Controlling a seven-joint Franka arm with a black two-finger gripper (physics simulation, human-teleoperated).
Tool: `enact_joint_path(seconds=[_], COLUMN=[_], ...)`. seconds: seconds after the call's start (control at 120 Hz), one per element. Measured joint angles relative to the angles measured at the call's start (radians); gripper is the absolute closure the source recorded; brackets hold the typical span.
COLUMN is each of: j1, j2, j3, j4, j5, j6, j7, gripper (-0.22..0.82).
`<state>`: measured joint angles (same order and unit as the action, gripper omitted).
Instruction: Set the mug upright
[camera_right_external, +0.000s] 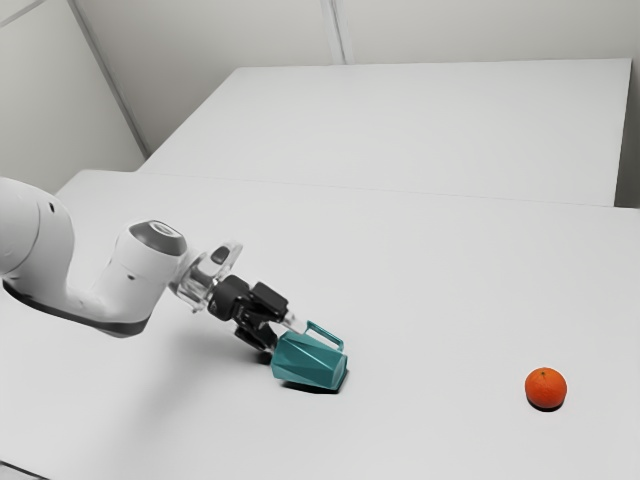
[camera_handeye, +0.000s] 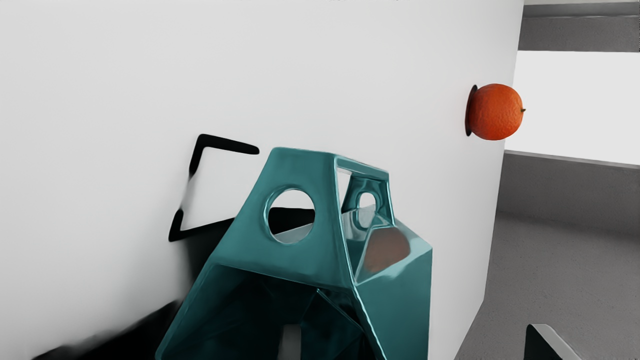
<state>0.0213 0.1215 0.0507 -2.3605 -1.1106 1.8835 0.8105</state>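
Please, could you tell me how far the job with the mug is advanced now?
Looks done: the black two-finger pincer is at the mouth of the glossy, teal, faceted mug. In hand: probably lining up a grasp on its wall; one finger shows against the dark mouth, the other stands outside, open and clear of the mug. Left: gripping, turning it up and letting go, since the mug lies on its side.

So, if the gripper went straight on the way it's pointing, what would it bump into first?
Probably the teal mug; one of the fingers seems inside it, though how deep is unclear.
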Motion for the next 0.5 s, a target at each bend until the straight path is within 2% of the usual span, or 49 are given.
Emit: enact_joint_path(seconds=[0.083, 0.192, 0.308, 0.5], j1=[-0.004, -0.005, -0.007, -0.008], j2=[-0.002, -0.009, -0.020, -0.064], j3=[-0.002, -0.006, -0.013, -0.017], j4=[0.001, 0.002, 0.002, 0.002], j5=[-0.003, -0.004, -0.003, 0.003], j6=[0.001, 0.002, 0.000, -0.003], j7=[0.014, 0.029, 0.043, 0.061], gripper=[0.47, 0.62, 0.70, 0.75])
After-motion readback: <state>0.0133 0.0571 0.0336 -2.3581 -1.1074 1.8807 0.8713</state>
